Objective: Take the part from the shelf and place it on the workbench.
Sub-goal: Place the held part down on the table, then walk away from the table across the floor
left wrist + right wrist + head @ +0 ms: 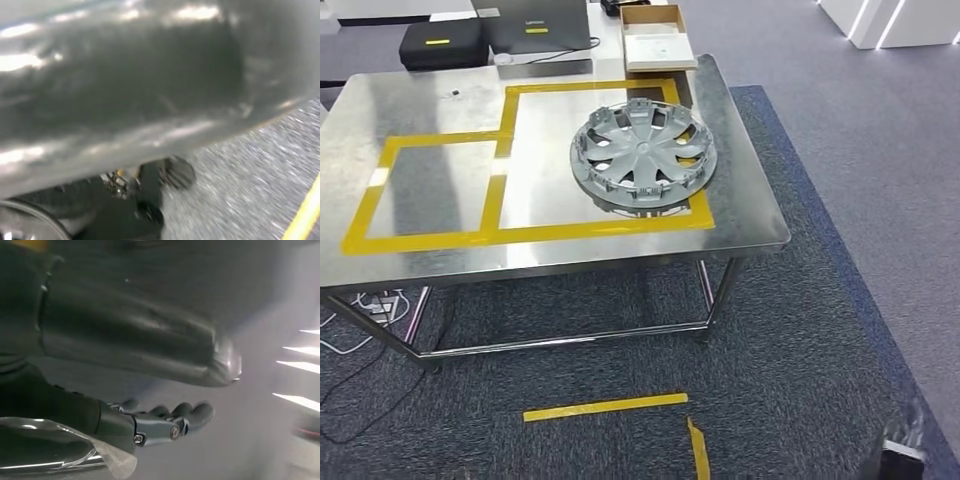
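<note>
- Grey carpet [803,330] is covering the floor, with a darker mat under a steel workbench [743,215] that is standing across the left and middle of the head view.
- Yellow tape [433,240] is marking two adjoining rectangles on the bench top: a smaller one to the left, a larger one to the right.
- Part, a grey hubcap [643,152], is lying flat on the bench inside the larger right rectangle; its near-right rim is sitting over the tape line.
- Nothing is touching the hubcap; it is resting on the bench by its own weight.
- At the far edge, a cardboard box [656,38] is sitting just beyond the hubcap, with a laptop [535,25] and a black case [441,42] further left.
- Short yellow floor strips [607,406] are lying on the carpet near the bench.
- Right hand [166,422] is showing in its wrist view with fingers stretched out and lightly curled, apart, holding nothing.
- Left hand [151,192] is appearing as dark, motion-blurred parts in its wrist view; I cannot tell whether its fingers are spread or closed.
- Judgement: placement is looking complete, since the part is already on the workbench and free of both hands. What is left appears to be only standing clear.
</note>
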### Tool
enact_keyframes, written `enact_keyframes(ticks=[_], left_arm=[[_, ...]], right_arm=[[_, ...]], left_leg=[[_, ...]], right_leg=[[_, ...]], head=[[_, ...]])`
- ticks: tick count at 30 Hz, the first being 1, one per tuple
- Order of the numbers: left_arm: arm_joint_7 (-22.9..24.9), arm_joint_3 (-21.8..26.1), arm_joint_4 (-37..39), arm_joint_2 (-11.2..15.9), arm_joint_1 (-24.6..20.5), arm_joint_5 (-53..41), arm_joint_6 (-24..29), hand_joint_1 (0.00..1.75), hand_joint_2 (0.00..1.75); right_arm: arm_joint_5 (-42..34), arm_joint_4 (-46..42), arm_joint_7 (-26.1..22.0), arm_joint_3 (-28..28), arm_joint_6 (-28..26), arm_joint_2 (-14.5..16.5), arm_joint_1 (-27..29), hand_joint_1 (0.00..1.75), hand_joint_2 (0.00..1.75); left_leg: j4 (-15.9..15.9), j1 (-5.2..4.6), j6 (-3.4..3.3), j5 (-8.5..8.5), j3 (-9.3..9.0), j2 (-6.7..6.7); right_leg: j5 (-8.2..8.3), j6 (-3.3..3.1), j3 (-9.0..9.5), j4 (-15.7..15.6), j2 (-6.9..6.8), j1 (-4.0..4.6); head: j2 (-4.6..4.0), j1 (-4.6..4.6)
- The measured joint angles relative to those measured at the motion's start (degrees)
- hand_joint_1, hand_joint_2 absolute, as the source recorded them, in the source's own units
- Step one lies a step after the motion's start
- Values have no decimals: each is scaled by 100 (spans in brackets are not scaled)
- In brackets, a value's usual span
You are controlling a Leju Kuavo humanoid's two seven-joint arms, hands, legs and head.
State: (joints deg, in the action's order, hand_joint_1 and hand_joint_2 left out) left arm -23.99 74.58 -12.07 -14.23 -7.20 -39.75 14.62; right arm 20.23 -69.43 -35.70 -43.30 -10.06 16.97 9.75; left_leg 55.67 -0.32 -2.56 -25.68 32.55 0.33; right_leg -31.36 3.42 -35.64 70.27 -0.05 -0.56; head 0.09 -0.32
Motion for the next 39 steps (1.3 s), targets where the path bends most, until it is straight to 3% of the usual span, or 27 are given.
enact_keyframes(ticks=[2,4,6,7,8,10,12,13,14,17,19,22,24,26,27,28,29,30,31,32,34,35,37,38,39], left_arm=[[14,-53,0,-13,18,-97,30,0,0],[-1,-102,0,-26,19,-147,-2,0,0],[-36,-152,0,-32,22,-205,-56,0,0],[-44,-178,0,-32,26,-242,-79,0,0],[-44,-206,0,-32,33,-283,-95,0,0],[-20,-269,0,-26,49,-362,-106,0,0],[-1,-328,0,-19,61,-436,-90,0,0],[-4,-355,0,-14,62,-465,-79,0,0],[-12,-382,0,-7,62,-483,-72,0,0],[-29,-442,0,19,56,-501,-44,0,0],[-10,-452,0,28,59,-506,-8,0,0],[68,-463,0,39,74,-549,17,0,0],[103,-480,0,45,67,-570,5,0,0],[63,-486,0,52,56,-507,-27,0,0],[8,-480,0,54,55,-447,-52,0,0],[-67,-473,0,56,55,-393,-86,0,0],[-148,-465,0,61,55,-354,-124,0,0],[-214,-459,0,66,55,-336,-161,0,0],[-255,-457,0,75,55,-340,-189,0,0],[-271,-457,0,84,58,-351,-202,0,0],[-219,-457,0,97,65,-378,-184,0,0],[-158,-457,0,101,66,-390,-158,0,0],[16,-457,0,105,74,-420,-95,0,0],[98,-457,0,105,86,-438,-69,0,0],[180,-457,0,104,105,-459,-46,0,0]], right_arm=[[149,1376,249,-585,47,-131,-361,0,0],[-53,2451,577,-1006,144,-223,-642,0,0],[-567,3295,1047,-1493,203,-263,-857,0,0],[-727,3648,1366,-1774,66,-269,-949,0,0],[-737,3955,1727,-2030,-184,-269,-1019,0,0],[-348,4429,2469,-2268,-651,-269,-1109,0,0],[-65,4756,3047,-2253,-510,-273,-1171,0,0],[-1,4895,3257,-2250,-329,-273,-1212,0,0],[70,5015,3408,-2257,-231,-270,-1255,0,0],[500,5263,3679,-2160,-499,-243,-1330,0,0],[739,5353,3808,-2055,-711,-233,-1354,0,0],[963,5464,3901,-1885,-792,-221,-1363,0,0],[567,5510,3592,-1885,-369,-209,-1377,0,0],[-112,5525,3061,-2096,362,-214,-1420,0,0],[-289,5528,2867,-2199,644,-225,-1442,0,0],[-322,5531,2759,-2263,835,-241,-1460,0,0],[-274,5534,2719,-2286,969,-258,-1471,0,0],[-231,5536,2701,-2287,1105,-282,-1479,0,0],[-217,5537,2680,-2289,1245,-303,-1487,0,0],[-222,5537,2652,-2292,1363,-320,-1501,0,0],[-244,5538,2590,-2311,1481,-346,-1530,0,0],[-253,5538,2570,-2323,1489,-355,-1538,0,0],[-315,5545,2587,-2361,1483,-370,-1537,0,0],[-365,5550,2625,-2389,1481,-376,-1540,0,0],[-419,5556,2667,-2425,1477,-380,-1540,0,0]], left_leg=[[96,1,54,63,158,-2],[151,-10,117,171,280,19],[136,-11,162,306,366,36],[151,-6,189,286,406,31],[250,-1,223,177,459,24],[821,23,296,-272,657,12],[1585,49,342,-645,860,10],[1790,60,356,-690,876,11],[1769,72,364,-620,799,11],[909,94,361,-221,266,0],[582,85,336,-181,107,-26],[493,81,283,-183,131,-37],[409,88,184,-142,188,-29],[382,67,87,-55,297,-23],[383,49,61,0,361,-17],[384,29,48,61,429,-12],[385,11,42,126,499,-7],[385,-2,40,195,576,-6],[385,-10,45,269,652,-8],[388,-20,59,343,718,-11],[375,-28,105,492,788,-8],[348,-24,134,570,792,-2],[265,-8,199,694,798,1],[284,1,235,599,824,-4],[400,9,271,359,860,-10]], right_leg=[[118,-2,608,-772,3,-1],[1,-50,992,-1427,25,13],[21,-95,984,-1589,46,24],[68,-107,944,-1596,45,16],[105,-136,917,-1607,29,2],[155,-207,861,-1611,-6,-17],[180,-253,782,-1562,-22,-13],[181,-259,741,-1521,-22,-12],[173,-261,706,-1474,-21,-14],[106,-241,612,-1313,-20,-14],[91,-189,540,-1231,-16,0],[94,-97,464,-1174,-9,-4],[-198,-60,329,-932,-6,-10],[-694,-45,123,-296,-4,-10],[-865,-45,55,48,-4,-7],[-915,-53,43,286,-4,-4],[-828,-68,117,353,-4,1],[-639,-90,284,232,-4,9],[-440,-118,535,-60,-4,21],[-342,-147,841,-492,-6,41],[-372,-192,1315,-1296,-5,80],[-423,-212,1401,-1508,-3,97],[-318,-276,1312,-1552,-11,103],[-241,-323,1241,-1552,-23,95],[-149,-367,1159,-1557,-37,85]], head=[[0,13],[0,22],[0,26],[0,24],[0,15],[0,-13],[0,-25],[0,-24],[0,-26],[-1,-27],[0,-27],[0,-27],[0,-8],[0,22],[0,28],[0,34],[0,33],[0,34],[0,35],[0,35],[0,29],[-1,38],[-3,65],[-4,76],[-3,63]])
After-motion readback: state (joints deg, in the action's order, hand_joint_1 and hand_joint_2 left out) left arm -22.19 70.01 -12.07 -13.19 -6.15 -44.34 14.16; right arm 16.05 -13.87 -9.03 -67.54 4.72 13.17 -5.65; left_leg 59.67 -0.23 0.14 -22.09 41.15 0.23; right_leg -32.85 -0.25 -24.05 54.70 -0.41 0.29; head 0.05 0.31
